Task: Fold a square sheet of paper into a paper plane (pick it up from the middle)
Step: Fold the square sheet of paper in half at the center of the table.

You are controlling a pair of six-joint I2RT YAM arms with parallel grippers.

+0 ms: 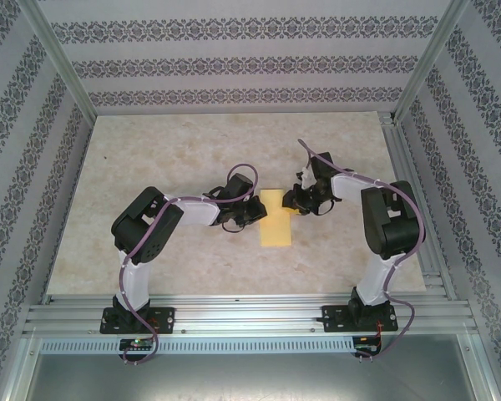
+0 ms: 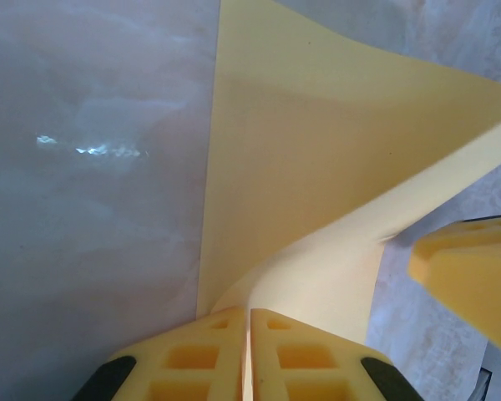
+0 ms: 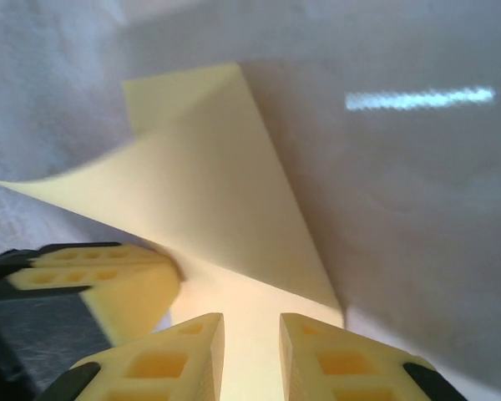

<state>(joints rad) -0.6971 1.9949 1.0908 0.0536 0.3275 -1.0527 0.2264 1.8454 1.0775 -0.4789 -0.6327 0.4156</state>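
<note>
The pale-yellow sheet of paper lies mid-table and looks like a narrow rectangle from above. My left gripper sits at its left edge. In the left wrist view the left gripper is shut on a lifted flap of the paper, which curves up from the table into the closed fingers. My right gripper is at the paper's upper right edge. In the right wrist view the right gripper has its fingers a little apart, and the paper shows in the gap and runs under them.
The marble-patterned table top is ringed by an aluminium frame and patterned walls. The other arm's yellow fingertip crowds each wrist view: the right one in the left wrist view, the left one in the right wrist view.
</note>
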